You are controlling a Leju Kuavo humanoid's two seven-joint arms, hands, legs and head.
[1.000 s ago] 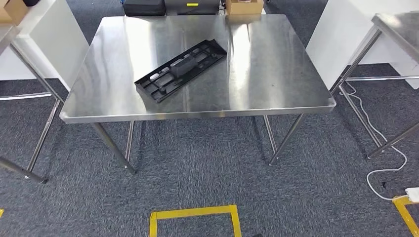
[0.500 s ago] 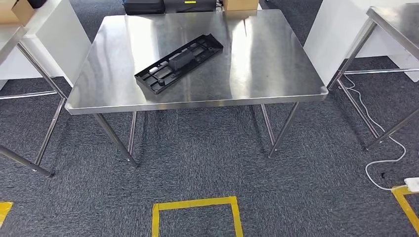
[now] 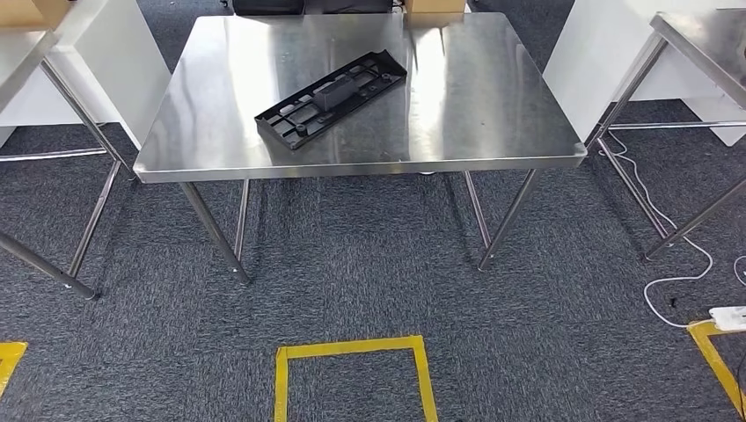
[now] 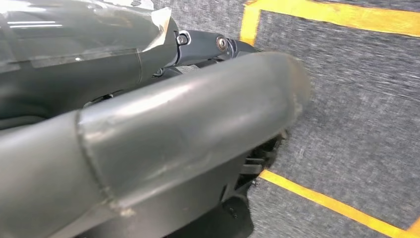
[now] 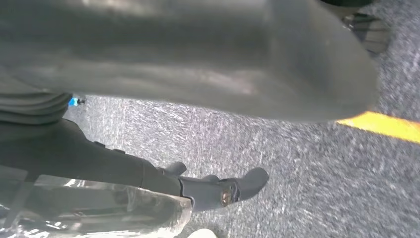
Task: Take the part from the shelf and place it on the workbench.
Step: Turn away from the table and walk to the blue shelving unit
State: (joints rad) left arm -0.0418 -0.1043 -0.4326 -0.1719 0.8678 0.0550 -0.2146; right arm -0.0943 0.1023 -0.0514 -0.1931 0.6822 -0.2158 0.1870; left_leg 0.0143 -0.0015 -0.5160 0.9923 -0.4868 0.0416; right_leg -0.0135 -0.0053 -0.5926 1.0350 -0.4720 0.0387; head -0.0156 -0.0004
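One black part flat on the workbench — well apart from either robot hand, left, right, grip unreadable

A workshop or test lab is suggested by bare stainless-steel tables, grey carpet marked with yellow tape squares, and white partitions.

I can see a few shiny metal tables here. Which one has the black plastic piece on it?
The middle steel table, straight ahead of the robot. The long black part lies flat and slantwise on its top. The tables at the left edge and right edge show no such part.
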